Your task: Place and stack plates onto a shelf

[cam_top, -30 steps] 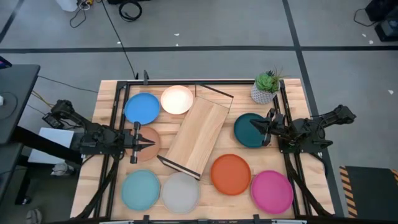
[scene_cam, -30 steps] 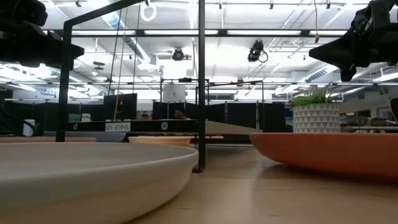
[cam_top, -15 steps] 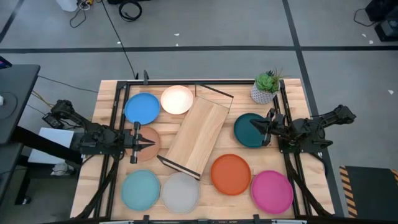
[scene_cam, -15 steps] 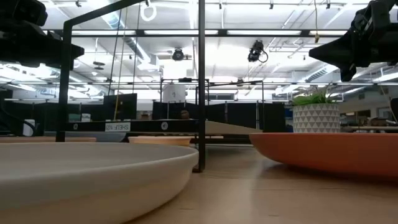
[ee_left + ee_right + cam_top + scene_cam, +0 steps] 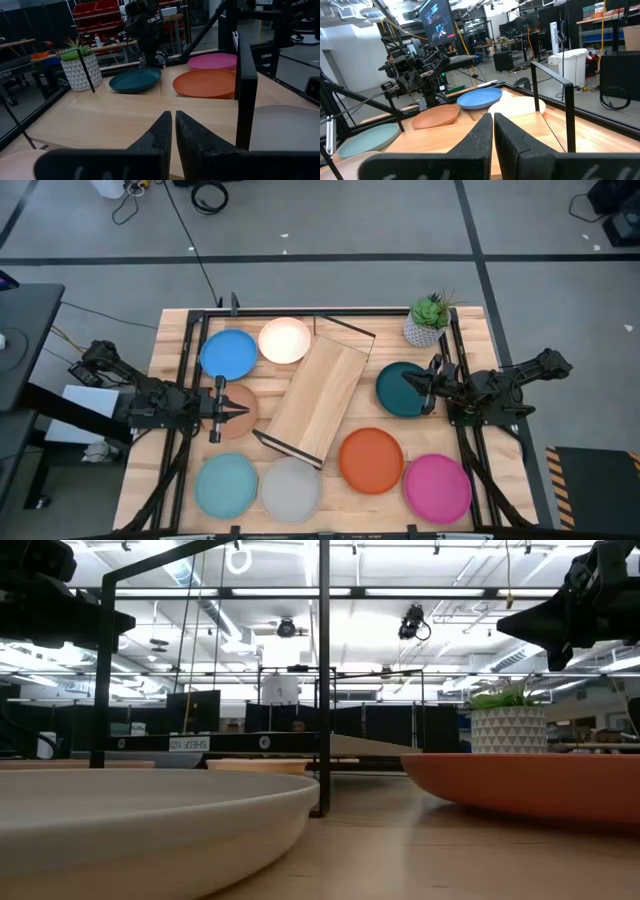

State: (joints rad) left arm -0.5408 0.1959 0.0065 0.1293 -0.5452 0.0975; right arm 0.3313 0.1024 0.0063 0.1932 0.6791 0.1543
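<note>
Eight plates lie flat on the slatted table around the shelf (image 5: 318,397), a light wood board with a black wire frame set at a slant in the middle. They are blue (image 5: 228,353), cream (image 5: 285,340), terracotta (image 5: 232,413), teal (image 5: 400,390), orange (image 5: 371,460), pink (image 5: 437,488), pale blue (image 5: 226,485) and grey (image 5: 290,488). My left gripper (image 5: 244,411) hovers shut over the terracotta plate, pointing toward the shelf. My right gripper (image 5: 406,386) hovers shut over the teal plate. Both wrist views show the fingertips closed together, left (image 5: 173,117) and right (image 5: 493,118).
A potted plant in a white patterned pot (image 5: 428,320) stands at the far right corner, behind the teal plate. Black frame rails run along the table's left and right sides. The shelf's wire posts (image 5: 323,680) rise above its board (image 5: 120,120).
</note>
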